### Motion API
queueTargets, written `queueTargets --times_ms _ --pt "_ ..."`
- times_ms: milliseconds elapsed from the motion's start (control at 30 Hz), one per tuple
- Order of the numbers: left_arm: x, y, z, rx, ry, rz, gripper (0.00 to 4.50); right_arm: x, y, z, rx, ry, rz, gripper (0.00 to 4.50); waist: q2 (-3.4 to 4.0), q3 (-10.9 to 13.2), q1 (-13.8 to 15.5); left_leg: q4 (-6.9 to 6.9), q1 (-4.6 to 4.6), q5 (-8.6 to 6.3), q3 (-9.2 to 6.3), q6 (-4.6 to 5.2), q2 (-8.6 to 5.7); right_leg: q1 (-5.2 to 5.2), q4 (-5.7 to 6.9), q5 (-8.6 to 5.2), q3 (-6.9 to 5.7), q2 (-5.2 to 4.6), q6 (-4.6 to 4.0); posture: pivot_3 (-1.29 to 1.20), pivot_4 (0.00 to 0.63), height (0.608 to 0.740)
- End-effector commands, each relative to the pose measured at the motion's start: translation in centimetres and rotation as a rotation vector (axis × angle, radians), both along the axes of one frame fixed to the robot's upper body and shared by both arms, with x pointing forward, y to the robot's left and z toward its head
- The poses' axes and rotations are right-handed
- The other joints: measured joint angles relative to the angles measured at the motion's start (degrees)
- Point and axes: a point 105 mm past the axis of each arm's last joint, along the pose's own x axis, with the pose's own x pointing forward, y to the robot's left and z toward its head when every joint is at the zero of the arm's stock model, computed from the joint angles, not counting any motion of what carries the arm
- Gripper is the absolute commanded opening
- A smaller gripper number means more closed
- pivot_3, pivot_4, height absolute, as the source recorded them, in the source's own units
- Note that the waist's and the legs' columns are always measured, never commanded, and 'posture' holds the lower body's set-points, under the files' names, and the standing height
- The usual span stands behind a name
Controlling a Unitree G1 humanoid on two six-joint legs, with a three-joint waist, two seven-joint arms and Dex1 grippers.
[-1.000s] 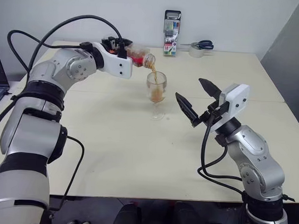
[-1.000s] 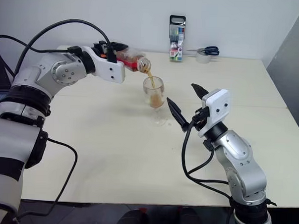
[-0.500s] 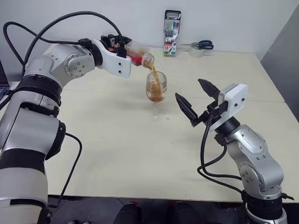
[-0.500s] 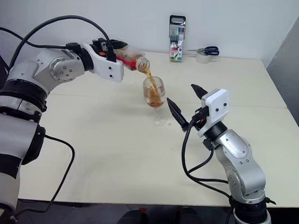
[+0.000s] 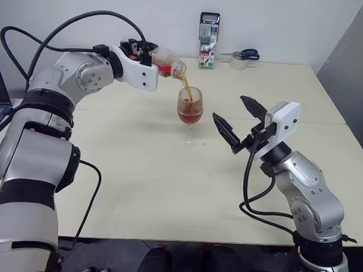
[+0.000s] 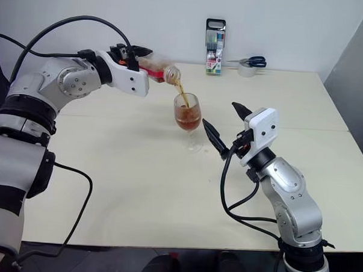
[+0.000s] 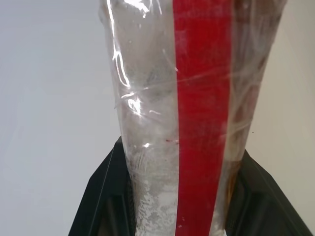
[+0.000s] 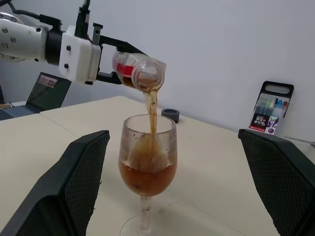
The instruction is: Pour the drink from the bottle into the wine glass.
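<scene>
Right wrist view shows the left gripper (image 8: 106,66) clamping the bottle (image 8: 140,71), the drink (image 8: 146,178) streaming into the wine glass (image 8: 147,157); right gripper (image 5: 235,121) gapes empty. Best hold the tilt steady.

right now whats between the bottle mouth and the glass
A thin stream of drink falls from the bottle into the wine glass; the right wrist view shows it best.

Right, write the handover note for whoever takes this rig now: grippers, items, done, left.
Left gripper: shut on the bottle, tipped above the wine glass.
Right gripper: open, holding nothing, beside the glass.
Glass stands on the table; a grey cap lies behind it.
Done: the drink fills the lower bowl, stream running.
Left: empty the bottle, tip it upright.
</scene>
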Motion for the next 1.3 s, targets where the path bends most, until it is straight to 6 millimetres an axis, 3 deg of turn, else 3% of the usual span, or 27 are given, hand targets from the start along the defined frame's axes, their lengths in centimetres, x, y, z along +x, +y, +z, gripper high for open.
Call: queueTargets --times_ms 33,267,433,533,633,733,833,967,1167,1300 --pt "-0.4 -0.2 1.2 -0.088 -0.014 -0.027 1.69 -0.8 0.0 1.2 0.005 -0.063 0.012 4.5 0.0 0.0 -0.06 0.0 0.01 0.0 0.01 0.0 0.0 0.0 0.0 0.0 0.0 0.0 0.0 0.0 0.15 0.74" --pt "-0.5 -0.5 -0.3 -0.25 0.105 -0.068 1.69 -0.9 0.1 1.2 -0.002 -0.061 0.025 4.5 0.0 0.0 -0.11 0.03 0.0 0.0 0.02 0.0 0.01 -0.03 0.05 0.0 0.02 0.0 0.0 0.0 0.15 0.74" --pt "-0.7 -0.9 -0.2 -0.439 0.186 -0.113 1.69 -1.0 0.4 1.2 -0.011 -0.062 0.048 4.5 0.0 0.0 -0.13 0.04 0.0 0.01 0.01 -0.01 0.01 -0.03 0.05 0.0 0.02 0.0 0.0 0.0 0.15 0.74" --pt "-0.7 -0.9 0.7 -0.626 0.223 -0.135 1.69 -1.0 0.6 1.3 -0.028 -0.064 0.07 4.5 0.0 -0.01 -0.14 0.05 -0.01 0.0 0.0 -0.01 0.01 -0.03 0.07 0.0 0.02 0.0 0.0 0.0 0.15 0.74" --pt "-0.1 0.6 1.8 -0.922 0.254 -0.091 1.69 -1.2 0.7 1.4 -0.048 -0.068 0.098 4.5 -0.01 -0.01 -0.2 0.08 -0.01 0.0 -0.02 -0.01 0.01 -0.03 0.09 0.0 0.03 0.0 0.0 0.0 0.15 0.74" --pt "0.2 2.4 1.6 -1.161 0.263 -0.016 1.69 -1.6 0.8 1.3 -0.071 -0.064 0.131 4.5 -0.01 -0.02 -0.38 0.08 0.03 0.0 0.0 0.0 0.03 -0.03 0.16 0.0 0.07 0.01 0.0 0.0 0.15 0.74" --pt "0.2 3.8 -0.7 -1.37 0.294 0.072 1.69 -2.4 0.8 0.5 -0.121 -0.043 0.191 4.5 -0.02 -0.05 -0.34 0.1 0.06 0.0 0.01 0.0 0.02 -0.02 0.22 0.0 0.11 0.0 0.0 0.0 0.15 0.74" --pt "-0.7 4.0 -4.0 -1.551 0.357 0.125 1.69 -3.6 0.7 -0.9 -0.162 0.002 0.252 4.5 -0.04 -0.06 -0.04 0.15 0.01 0.0 -0.03 -0.01 0.02 -0.02 0.24 0.0 0.07 -0.02 0.0 0.0 0.15 0.74" --pt "-2.5 3.3 -8.8 -1.566 0.419 0.147 1.69 -3.5 0.8 -1.3 -0.143 0.033 0.267 4.5 -0.07 -0.08 -0.1 0.2 0.07 0.0 0.0 -0.01 0.02 -0.01 0.35 0.0 0.12 -0.03 0.0 0.0 0.15 0.74" --pt "-3.0 3.4 -10.7 -1.56 0.44 0.14 1.69 -3.2 1.1 -1.1 -0.13 0.033 0.26 4.5 -0.08 -0.08 -0.06 0.2 0.15 0.0 0.03 -0.01 0.02 0.0 0.46 0.0 0.15 -0.02 0.0 0.0 0.15 0.74"
